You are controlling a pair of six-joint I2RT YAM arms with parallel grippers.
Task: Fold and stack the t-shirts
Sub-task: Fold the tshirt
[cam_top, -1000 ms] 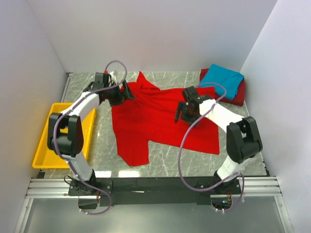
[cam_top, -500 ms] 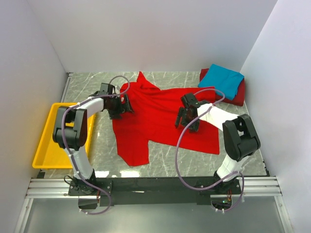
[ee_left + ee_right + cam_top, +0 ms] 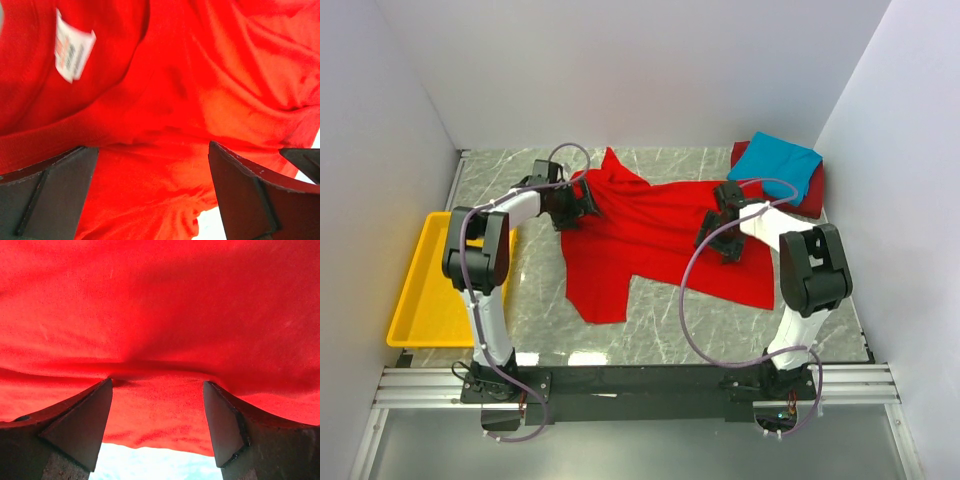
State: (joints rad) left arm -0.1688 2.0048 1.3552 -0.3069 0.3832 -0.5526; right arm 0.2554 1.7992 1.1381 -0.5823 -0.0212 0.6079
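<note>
The bright red t-shirt point(image 3: 640, 240), soft cloth creased into shallow ridges, lies spread and rumpled on the grey marble-patterned table point(image 3: 660, 325), its small white neck label point(image 3: 72, 47) showing inside the ribbed collar. At the shirt's left edge by that collar the left gripper point(image 3: 582, 202) holds its dark wedge-shaped jaws wide apart over the cloth, and on the shirt's right part the right gripper point(image 3: 718, 242) rests on the fabric, jaws also apart. Behind the shirt to its right a folded turquoise-blue t-shirt point(image 3: 778, 165) sits askew on a folded darker red t-shirt point(image 3: 813, 197), and a yellow plastic tray point(image 3: 405, 300) lies left of the shirt.
</note>
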